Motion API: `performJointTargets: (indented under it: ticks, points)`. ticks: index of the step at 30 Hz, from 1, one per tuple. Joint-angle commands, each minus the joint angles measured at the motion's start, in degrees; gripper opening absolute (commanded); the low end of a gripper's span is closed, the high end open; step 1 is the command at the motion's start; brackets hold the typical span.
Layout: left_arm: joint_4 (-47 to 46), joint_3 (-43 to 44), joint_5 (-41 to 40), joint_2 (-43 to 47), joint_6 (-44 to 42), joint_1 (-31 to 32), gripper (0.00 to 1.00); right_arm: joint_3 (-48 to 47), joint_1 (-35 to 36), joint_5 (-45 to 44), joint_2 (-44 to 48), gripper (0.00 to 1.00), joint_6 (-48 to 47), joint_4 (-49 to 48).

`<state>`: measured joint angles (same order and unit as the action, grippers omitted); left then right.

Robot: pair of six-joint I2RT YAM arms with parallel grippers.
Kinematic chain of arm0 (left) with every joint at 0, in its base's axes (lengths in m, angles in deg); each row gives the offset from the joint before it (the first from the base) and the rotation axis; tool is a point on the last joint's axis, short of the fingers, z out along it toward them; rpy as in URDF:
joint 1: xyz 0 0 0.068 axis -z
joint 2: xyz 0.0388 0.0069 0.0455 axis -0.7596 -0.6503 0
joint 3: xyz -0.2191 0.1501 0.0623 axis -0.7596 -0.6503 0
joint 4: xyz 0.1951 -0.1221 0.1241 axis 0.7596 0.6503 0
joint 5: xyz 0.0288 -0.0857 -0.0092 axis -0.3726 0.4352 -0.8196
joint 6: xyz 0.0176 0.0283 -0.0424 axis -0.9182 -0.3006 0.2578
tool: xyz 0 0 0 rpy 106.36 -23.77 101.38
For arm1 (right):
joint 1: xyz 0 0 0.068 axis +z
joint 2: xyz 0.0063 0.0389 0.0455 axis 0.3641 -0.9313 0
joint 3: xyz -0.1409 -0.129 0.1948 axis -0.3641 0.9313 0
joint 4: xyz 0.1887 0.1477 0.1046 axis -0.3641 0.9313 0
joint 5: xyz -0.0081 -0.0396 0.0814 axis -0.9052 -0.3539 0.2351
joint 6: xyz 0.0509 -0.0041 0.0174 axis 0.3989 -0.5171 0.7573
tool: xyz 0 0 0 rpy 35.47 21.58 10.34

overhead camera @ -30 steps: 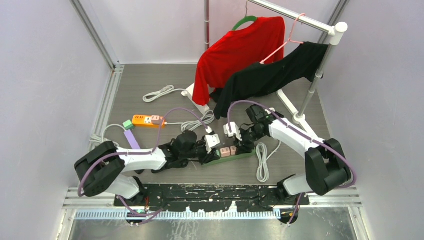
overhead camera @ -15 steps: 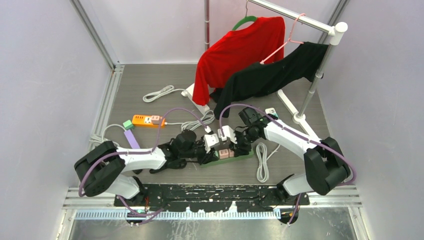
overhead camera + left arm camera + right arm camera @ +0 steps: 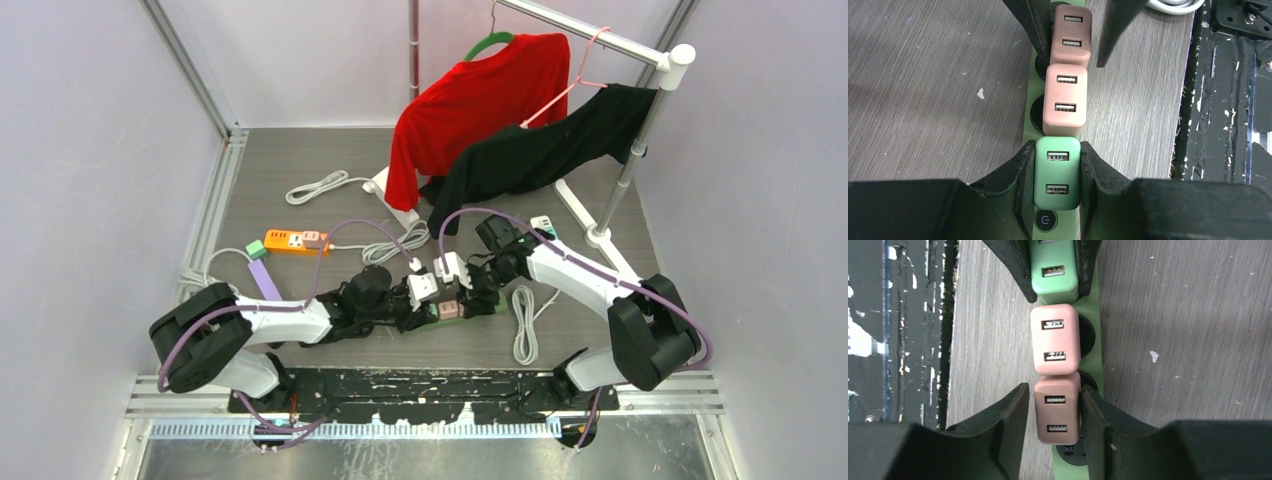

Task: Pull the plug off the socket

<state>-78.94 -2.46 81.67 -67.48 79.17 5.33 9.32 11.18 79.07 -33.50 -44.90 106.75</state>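
Note:
A green power strip (image 3: 486, 311) lies on the table with three USB plugs in a row. In the left wrist view my left gripper (image 3: 1057, 167) is shut on the green plug (image 3: 1057, 175) at the switch end of the strip (image 3: 1030, 117). Beyond it sit a light pink plug (image 3: 1064, 102) and a darker pink plug (image 3: 1071, 35). In the right wrist view my right gripper (image 3: 1054, 412) is open and straddles the darker pink plug (image 3: 1056, 412). Its right finger touches the plug and a gap shows on the left side. All three plugs sit in the strip.
An orange power strip (image 3: 285, 241) and a purple one (image 3: 263, 278) lie at the left. A coiled white cable (image 3: 524, 325) lies right of the green strip. A rack with a red shirt (image 3: 480, 95) and a black garment (image 3: 545, 150) stands behind. The black base plate (image 3: 1223, 100) borders the near edge.
My right gripper has moved slightly left over the strip and now straddles the darker pink plug. My left gripper has stayed on the green plug.

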Motion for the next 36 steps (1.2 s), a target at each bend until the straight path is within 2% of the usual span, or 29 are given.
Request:
performJointTargets:
  ticks: [1, 3, 5, 10, 15, 17, 21, 24, 27, 29, 32, 36]
  points:
    - [0.24, -1.93, -2.02, -0.88, 0.91, 0.30, 0.00, -1.44, 0.87, 1.95, 1.00, 0.40, 0.15, 0.33]
    - [0.25, -2.21, -2.14, -0.69, 0.80, 0.31, 0.00, -1.96, 0.55, 0.57, 1.25, 0.26, -0.30, 1.20]
    - [0.36, -2.70, -2.56, -0.27, 0.78, 0.30, 0.00, -2.45, -0.79, -0.12, 2.04, 0.17, -1.12, 2.12]
    - [0.28, -4.68, -3.82, 1.52, 0.55, 0.26, 0.00, -1.71, -7.42, -0.35, 4.27, 0.05, -5.53, 5.34]
    - [0.66, -5.49, -4.55, 2.86, -0.01, 0.27, 0.00, -1.28, -8.44, 1.31, 3.34, 0.02, -10.92, 9.38]
    - [0.85, -5.33, -4.53, 2.58, 0.17, 0.28, 0.00, -0.80, -6.07, 1.15, 2.94, 0.01, -11.64, 9.27]
    - [0.72, -3.78, -4.00, 0.60, 1.09, 0.37, 0.00, -1.02, 0.85, 0.78, 2.15, 0.01, -3.31, 2.25]
    - [0.76, -2.60, -3.77, -1.29, 1.57, 0.75, 0.00, -2.60, 1.30, 2.23, 1.22, 0.01, 4.18, -1.83]
    - [0.81, -1.99, -4.09, -2.82, 1.37, 1.04, 0.00, -2.84, -0.99, 3.66, 2.18, 0.01, 6.83, -3.22]
    - [1.41, -1.92, -4.62, -3.37, 1.27, 1.12, 0.00, -3.49, -4.89, 4.16, 2.98, 0.01, 3.42, 0.18]
    - [0.71, -3.29, -5.27, -3.41, 1.27, 0.96, 0.00, -4.18, -8.79, 1.49, 3.51, 0.01, -7.58, 9.98]
    - [-2.36, -4.49, -4.66, -3.63, 1.76, 1.03, 0.00, -1.29, -7.04, 3.40, 3.34, 0.01, -14.80, 11.80]
